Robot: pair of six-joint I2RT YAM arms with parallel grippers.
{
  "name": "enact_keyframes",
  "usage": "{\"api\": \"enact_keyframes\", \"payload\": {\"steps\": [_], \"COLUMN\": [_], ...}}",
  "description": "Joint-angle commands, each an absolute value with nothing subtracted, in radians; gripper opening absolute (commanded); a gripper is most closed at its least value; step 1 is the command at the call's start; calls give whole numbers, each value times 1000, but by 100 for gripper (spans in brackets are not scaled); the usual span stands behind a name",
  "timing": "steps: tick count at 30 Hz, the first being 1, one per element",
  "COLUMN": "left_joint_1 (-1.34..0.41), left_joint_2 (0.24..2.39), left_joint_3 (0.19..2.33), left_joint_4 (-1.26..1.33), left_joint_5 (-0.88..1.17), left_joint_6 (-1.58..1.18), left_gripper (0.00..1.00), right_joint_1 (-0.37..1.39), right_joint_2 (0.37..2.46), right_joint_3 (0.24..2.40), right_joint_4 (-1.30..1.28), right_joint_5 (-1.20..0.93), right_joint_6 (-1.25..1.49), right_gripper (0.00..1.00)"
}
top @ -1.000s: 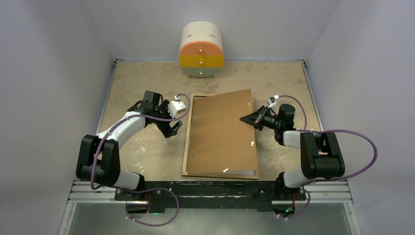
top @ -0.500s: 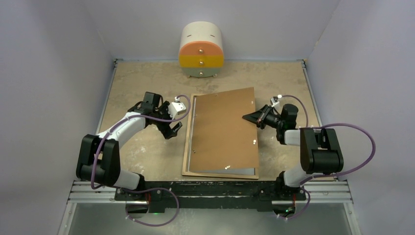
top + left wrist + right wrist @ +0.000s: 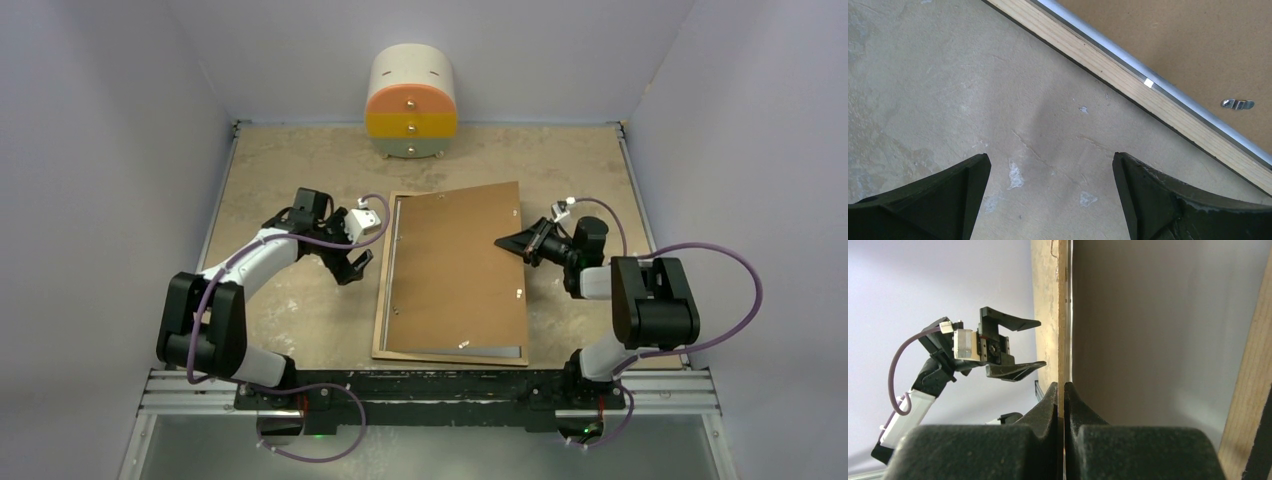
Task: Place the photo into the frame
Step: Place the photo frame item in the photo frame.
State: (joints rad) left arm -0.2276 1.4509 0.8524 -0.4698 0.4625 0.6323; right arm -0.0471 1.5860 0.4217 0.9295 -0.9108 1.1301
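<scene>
The frame [image 3: 381, 300] lies flat mid-worktop [image 3: 290, 160], its pale wood rim facing up. A thin, matte brown backing board [image 3: 455, 265] sits skewed over it. At the board's 3 o'clock edge, the right gripper [image 3: 505, 243] has its jaws pinched on the board. At 9 o'clock, the left gripper [image 3: 355, 265] hovers with its jaws wide apart and empty.
</scene>
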Motion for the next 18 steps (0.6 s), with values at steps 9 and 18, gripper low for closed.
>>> {"api": "enact_keyframes", "payload": {"steps": [9, 18], "left_joint_1": [-240, -302], "left_joint_2": [1459, 1490], "left_joint_3": [851, 769], "left_joint_4": [-445, -328], "left_joint_5": [508, 419], "left_joint_6": [635, 653], "left_gripper": [100, 100], "right_joint_1": [-52, -43], "right_joint_2": [1586, 1600], "right_joint_3": [381, 394], "right_joint_4": [1014, 1029], "right_joint_5": [-937, -901], "right_joint_6": [1151, 1158], "right_gripper": [0, 0]}}
